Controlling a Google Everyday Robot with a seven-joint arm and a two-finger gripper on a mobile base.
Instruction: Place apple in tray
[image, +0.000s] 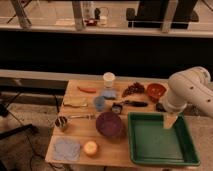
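Near the wooden table's front edge, the small, round, glossy apple sits beside a flat blue cloth, apart from the rectangular green plastic tray. The hand hangs over the tray's far rim; I cannot tell whether it is open or closed.

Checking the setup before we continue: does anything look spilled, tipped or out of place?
Nothing stands out. The small round yellowish apple sits near the front edge of the wooden table, beside the round purple bowl; the gripper hangs over the far side of the large green plastic tray.
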